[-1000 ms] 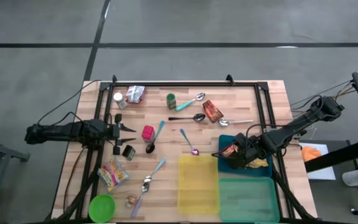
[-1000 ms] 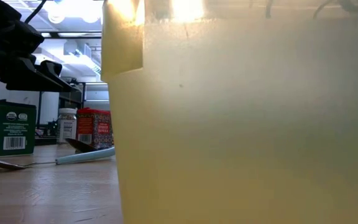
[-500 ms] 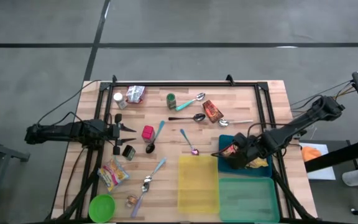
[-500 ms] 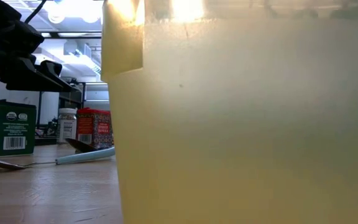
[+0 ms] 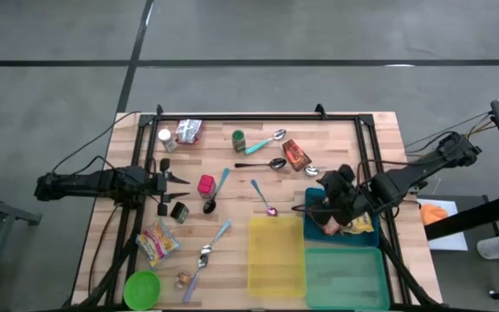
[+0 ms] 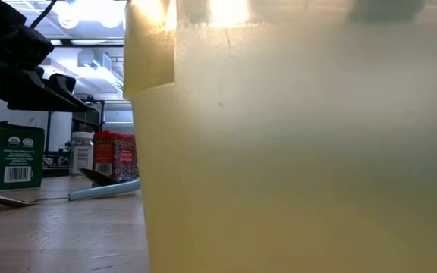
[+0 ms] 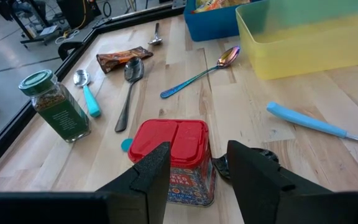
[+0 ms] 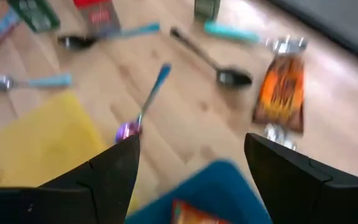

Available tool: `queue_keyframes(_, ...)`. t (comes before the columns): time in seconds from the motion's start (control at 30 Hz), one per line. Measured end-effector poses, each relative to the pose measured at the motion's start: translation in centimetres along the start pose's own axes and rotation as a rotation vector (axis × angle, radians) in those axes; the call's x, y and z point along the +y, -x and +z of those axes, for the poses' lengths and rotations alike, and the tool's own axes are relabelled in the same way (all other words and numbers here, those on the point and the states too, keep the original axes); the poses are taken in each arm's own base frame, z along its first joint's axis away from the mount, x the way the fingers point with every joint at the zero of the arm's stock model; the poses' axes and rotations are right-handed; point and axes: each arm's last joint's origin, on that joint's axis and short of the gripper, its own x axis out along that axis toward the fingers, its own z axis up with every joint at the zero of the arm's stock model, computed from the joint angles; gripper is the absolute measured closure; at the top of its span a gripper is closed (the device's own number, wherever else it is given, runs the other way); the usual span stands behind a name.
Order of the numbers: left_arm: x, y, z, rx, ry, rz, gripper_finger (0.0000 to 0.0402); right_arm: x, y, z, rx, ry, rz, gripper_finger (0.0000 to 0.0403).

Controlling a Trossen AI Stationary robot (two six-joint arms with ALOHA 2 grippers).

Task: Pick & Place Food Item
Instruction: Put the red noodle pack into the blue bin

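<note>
My right gripper (image 5: 334,184) hangs open and empty above the far left corner of the blue bin (image 5: 314,232). In that bin lie a red-orange packet (image 5: 319,211) and a yellow packet (image 5: 360,224). The right wrist view looks past the gripper (image 8: 191,143) at the bin's rim (image 8: 219,171) and an orange-brown packet (image 8: 281,93) on the table. My left gripper (image 5: 173,191) waits open at the table's left side. A red tin (image 7: 173,155) stands on the table just ahead of its fingers, untouched.
A yellow bin (image 5: 275,256) and a green bin (image 5: 345,277) stand at the near edge beside the blue one. Spoons (image 5: 264,164), a green-lidded jar (image 5: 239,139), a silver packet (image 5: 187,131), a colourful packet (image 5: 157,240), a dark green box (image 5: 178,211) and a green bowl (image 5: 142,288) are spread over the table.
My right gripper has risen out of the blue bin and shifted toward the table's far edge, rolling its wrist as it went. The packets have stayed in the bin.
</note>
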Motion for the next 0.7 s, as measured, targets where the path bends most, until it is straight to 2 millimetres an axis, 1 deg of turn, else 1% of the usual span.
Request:
queue_keyframes(0.13,0.0,0.0,0.0,0.000,0.000,0.000,0.0243,0.2,-1.0,1.6,-0.083,0.065,0.025,0.0115)
queue_keyframes(0.23,0.0,0.0,0.0,0.000,0.000,0.000,0.0243,0.1,-2.2,2.5,-0.141,0.126,0.042,0.0115)
queue_keyframes(0.33,0.0,0.0,0.0,0.000,0.000,0.000,0.0243,-0.5,-3.6,3.4,-0.186,0.166,0.048,0.0115)
queue_keyframes(0.4,0.0,0.0,0.0,0.000,0.000,0.000,0.0243,-0.9,-4.6,4.0,-0.231,0.154,0.068,0.0115)
queue_keyframes(0.47,0.0,0.0,0.0,0.000,0.000,0.000,0.0243,-1.2,-5.5,4.8,-0.293,0.134,0.142,0.0115)
queue_keyframes(0.57,0.0,0.0,0.0,0.000,0.000,0.000,0.0243,-2.3,-6.8,5.8,-0.362,0.199,0.254,0.0115)
queue_keyframes(0.7,0.0,0.0,0.0,0.000,0.000,0.000,0.0243,-4.4,-8.3,6.6,-0.422,0.189,0.252,0.0115)
